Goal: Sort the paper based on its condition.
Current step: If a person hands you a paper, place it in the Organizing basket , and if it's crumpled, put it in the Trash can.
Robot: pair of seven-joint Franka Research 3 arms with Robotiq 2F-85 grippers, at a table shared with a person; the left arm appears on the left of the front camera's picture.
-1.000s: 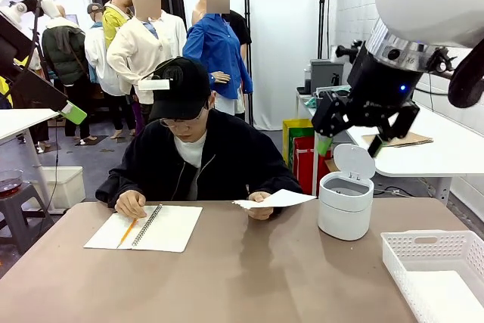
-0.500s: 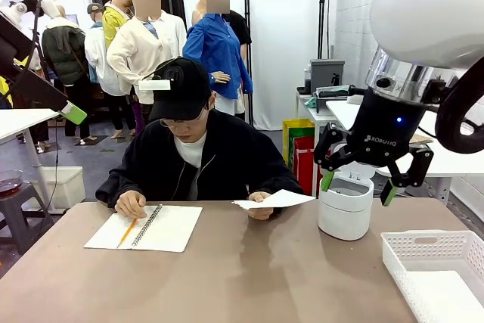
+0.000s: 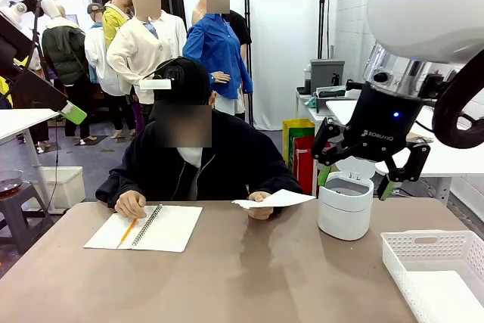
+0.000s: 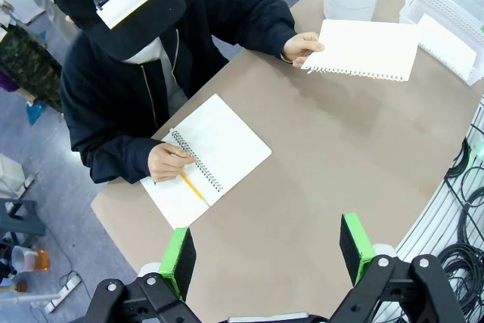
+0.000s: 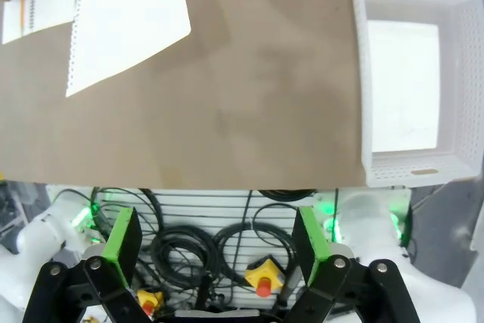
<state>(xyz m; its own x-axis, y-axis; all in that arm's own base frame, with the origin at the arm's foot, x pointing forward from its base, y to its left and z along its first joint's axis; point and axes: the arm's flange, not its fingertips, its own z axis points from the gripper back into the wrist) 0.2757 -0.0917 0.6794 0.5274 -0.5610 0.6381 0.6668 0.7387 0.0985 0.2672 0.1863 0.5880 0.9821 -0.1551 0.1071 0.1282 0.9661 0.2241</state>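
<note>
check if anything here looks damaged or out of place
Only the loose paper sheet held up in the person's hand stands out. Its long edge is ragged with torn spiral holes, though the sheet itself looks flat. The spiral notebook lies open and flat, and nothing is spilled.

The right gripper (image 3: 356, 179) hangs above the table (image 3: 249, 277) with its jaws spread wide; behind the jaws stands a white bin (image 3: 345, 217), its raised lid showing between them; left of the jaws and lower, a person's hand (image 3: 261, 207) holds the paper (image 3: 278, 200) flat, just off the tabletop; farther left lies an open spiral notebook (image 3: 170, 228); below the jaws to the right sits a white basket (image 3: 423, 246).
</note>
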